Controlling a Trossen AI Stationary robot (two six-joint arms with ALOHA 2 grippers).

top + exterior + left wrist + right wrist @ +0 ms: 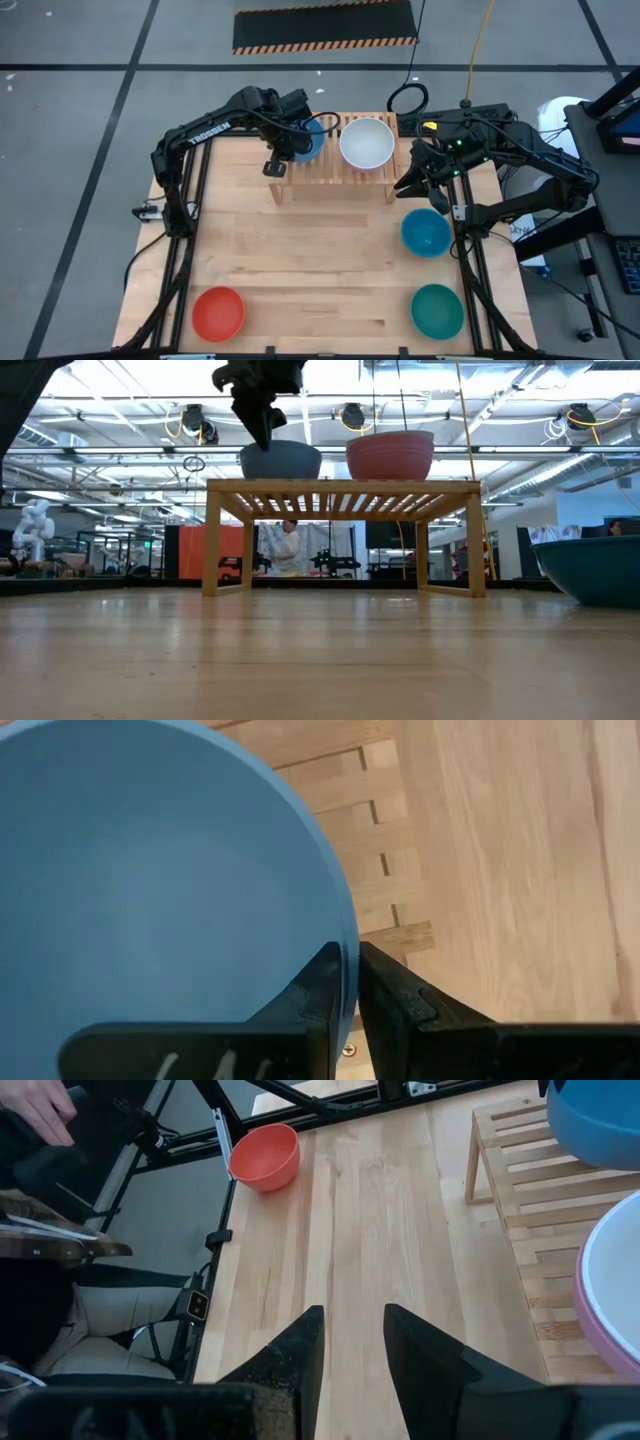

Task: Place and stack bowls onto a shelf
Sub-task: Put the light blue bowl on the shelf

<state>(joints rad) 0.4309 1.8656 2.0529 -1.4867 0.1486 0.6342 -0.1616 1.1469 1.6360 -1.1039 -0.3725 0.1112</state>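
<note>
On the back of the counter (300, 270) sat the shelf (330, 172); left gripper (347, 982) jaws straddled the blue bowl's (150, 900) rim (barely parted), right gripper (352, 1342) jaws apart, empty.

A: Where does each camera look at the shelf (335, 165) from?

B: One hangs overhead, facing straight down. One sits at tabletop level, looking across at its front. The left wrist camera is pressed close above it; the right wrist one views it from beside. All share the shelf.
</note>
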